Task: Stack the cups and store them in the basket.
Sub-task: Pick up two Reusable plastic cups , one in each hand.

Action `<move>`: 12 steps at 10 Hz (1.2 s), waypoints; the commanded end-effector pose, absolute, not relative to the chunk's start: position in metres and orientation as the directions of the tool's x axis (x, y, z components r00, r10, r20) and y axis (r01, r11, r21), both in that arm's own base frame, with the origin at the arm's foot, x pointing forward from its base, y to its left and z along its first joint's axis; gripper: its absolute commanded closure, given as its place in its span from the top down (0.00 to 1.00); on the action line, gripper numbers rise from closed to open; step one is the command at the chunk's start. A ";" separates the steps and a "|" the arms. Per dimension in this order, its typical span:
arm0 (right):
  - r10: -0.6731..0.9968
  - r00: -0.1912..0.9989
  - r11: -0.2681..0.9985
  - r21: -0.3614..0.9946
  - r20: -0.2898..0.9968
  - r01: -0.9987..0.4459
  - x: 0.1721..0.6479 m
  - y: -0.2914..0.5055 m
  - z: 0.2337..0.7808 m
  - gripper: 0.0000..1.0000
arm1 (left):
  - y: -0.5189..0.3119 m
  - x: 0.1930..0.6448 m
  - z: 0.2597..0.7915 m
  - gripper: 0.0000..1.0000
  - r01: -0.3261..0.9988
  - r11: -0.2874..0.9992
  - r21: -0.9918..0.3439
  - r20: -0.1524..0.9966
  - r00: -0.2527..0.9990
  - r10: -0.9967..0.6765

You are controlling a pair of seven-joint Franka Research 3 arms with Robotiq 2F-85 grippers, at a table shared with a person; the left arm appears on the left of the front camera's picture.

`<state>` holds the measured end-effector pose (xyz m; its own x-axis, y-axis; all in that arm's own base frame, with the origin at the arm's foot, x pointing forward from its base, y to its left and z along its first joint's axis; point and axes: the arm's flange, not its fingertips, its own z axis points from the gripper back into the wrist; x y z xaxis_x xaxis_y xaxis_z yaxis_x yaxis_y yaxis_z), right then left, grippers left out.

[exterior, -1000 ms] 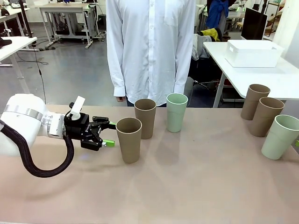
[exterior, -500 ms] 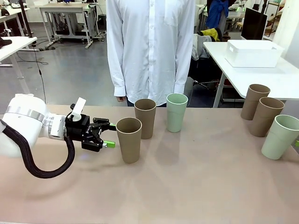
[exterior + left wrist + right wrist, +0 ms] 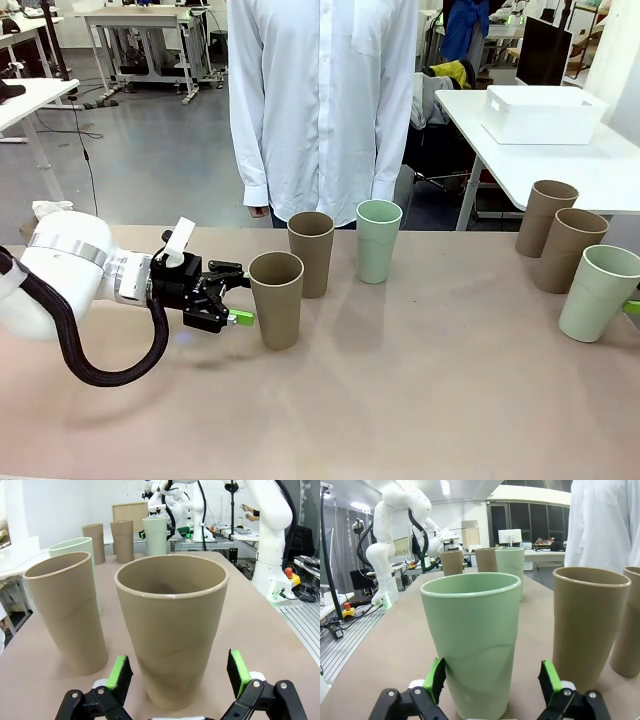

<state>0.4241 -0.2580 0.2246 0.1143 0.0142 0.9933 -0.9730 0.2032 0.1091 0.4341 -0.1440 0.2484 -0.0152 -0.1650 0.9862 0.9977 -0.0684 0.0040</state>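
Observation:
Three cups stand mid-table: a brown cup [image 3: 276,300] in front, a brown cup [image 3: 311,253] behind it and a mint cup [image 3: 379,241]. At the right stand two brown cups [image 3: 546,218] [image 3: 569,250] and a mint cup [image 3: 598,293]. My left gripper [image 3: 243,293] is open at the front brown cup's left side. In the left wrist view that cup [image 3: 171,630] stands between the green pads [image 3: 120,672], untouched. My right gripper [image 3: 492,682] is open around the right mint cup [image 3: 472,640]. The white basket [image 3: 542,113] sits on another table at the back right.
A person in a white shirt [image 3: 322,100] stands at the table's far edge behind the middle cups, hands hanging down. A brown cup [image 3: 587,625] stands close beside the mint cup in the right wrist view. The table's front half is bare.
My left gripper has slid right, its open fingers now reaching the front brown cup's sides. The cups have not moved.

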 end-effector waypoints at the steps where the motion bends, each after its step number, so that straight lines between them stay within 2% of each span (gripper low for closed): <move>1: 0.025 0.087 0.149 0.082 0.996 -0.985 0.415 -0.250 0.228 1.00 | -0.152 0.436 0.245 1.00 0.997 -0.076 0.029 0.986 -0.041 -0.159; 4: 0.034 0.086 0.105 0.082 0.996 -0.991 0.410 -0.245 0.231 1.00 | -0.162 0.435 0.240 1.00 0.996 -0.091 0.021 0.987 -0.035 -0.159; 12: 0.049 0.102 0.121 0.095 0.994 -0.988 0.415 -0.207 0.233 1.00 | -0.186 0.442 0.230 1.00 0.995 -0.095 0.014 0.991 -0.026 -0.133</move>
